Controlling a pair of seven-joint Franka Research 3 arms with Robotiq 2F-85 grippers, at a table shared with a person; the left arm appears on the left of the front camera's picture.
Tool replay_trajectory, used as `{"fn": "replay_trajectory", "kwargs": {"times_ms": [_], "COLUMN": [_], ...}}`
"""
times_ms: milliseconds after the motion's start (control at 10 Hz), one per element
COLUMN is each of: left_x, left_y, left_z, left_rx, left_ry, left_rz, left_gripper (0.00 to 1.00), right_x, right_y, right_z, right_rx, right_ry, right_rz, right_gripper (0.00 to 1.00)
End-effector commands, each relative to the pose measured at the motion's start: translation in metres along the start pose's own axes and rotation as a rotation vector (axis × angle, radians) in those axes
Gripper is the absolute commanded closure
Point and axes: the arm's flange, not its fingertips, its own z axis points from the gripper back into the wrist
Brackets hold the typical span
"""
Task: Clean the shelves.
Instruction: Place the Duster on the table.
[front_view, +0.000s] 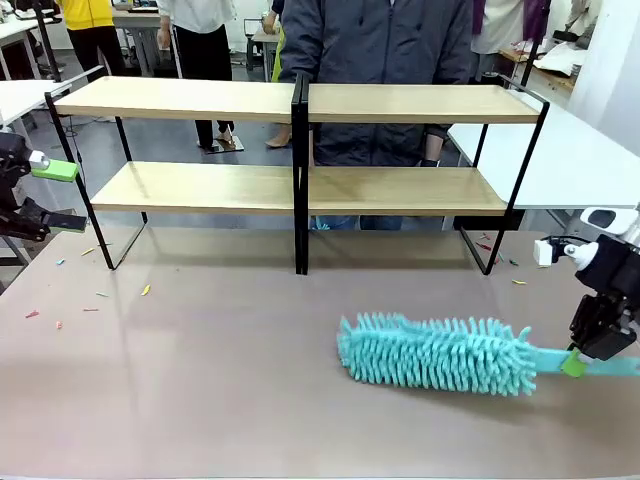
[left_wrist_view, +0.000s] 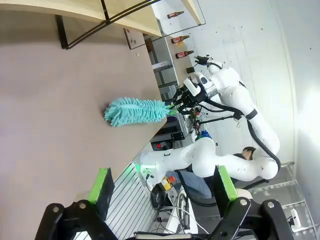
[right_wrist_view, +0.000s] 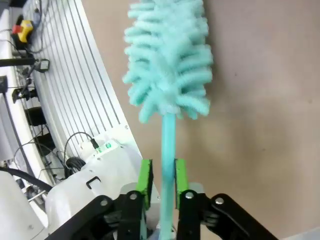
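1. The shelves (front_view: 300, 145), a wide two-tier rack of light-wood boards on a thin black metal frame with a central black post, stand along the far edge of the grey-brown worktop (front_view: 200, 380).
2. A turquoise fluffy microfibre duster (front_view: 435, 352) is up off the worktop toward the near right corner, its slim handle pointing to the right edge.
3. The right gripper (right_wrist_view: 161, 180) sits around that handle, green pads just beside it on both sides; whether they press it I cannot tell.
4. The left gripper (left_wrist_view: 162, 186) hangs at the left edge, fingers spread wide, holding nothing.
5. A person in a dark jacket (front_view: 380, 50) stands behind the shelves.
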Motion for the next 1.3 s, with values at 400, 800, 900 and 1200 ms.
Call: {"fn": "replay_trajectory", "kwargs": {"times_ms": [400, 800, 900, 1200], "left_x": [0.002, 0.002, 0.002, 0.002], "left_y": [0.0, 0.0, 0.0, 0.0], "left_z": [-0.002, -0.002, -0.002, -0.002], "left_rx": [-0.026, -0.026, -0.026, -0.026], "left_ry": [-0.012, -0.012, -0.012, -0.012], "left_rz": [-0.027, -0.027, -0.027, -0.027], "left_gripper": [0.0, 0.0, 0.0, 0.0], "right_x": [-0.006, -0.049, -0.067, -0.11], "right_y": [0.042, 0.087, 0.081, 0.072], "right_z": [0.007, -0.005, -0.007, -0.016], "right_rx": [-0.096, 0.606, 0.696, 1.018], "right_ry": [-0.111, -1.045, -1.199, -1.477], "right_rz": [-0.024, -0.771, -0.863, -1.064], "right_gripper": [0.0, 0.15, 0.15, 0.15]}}
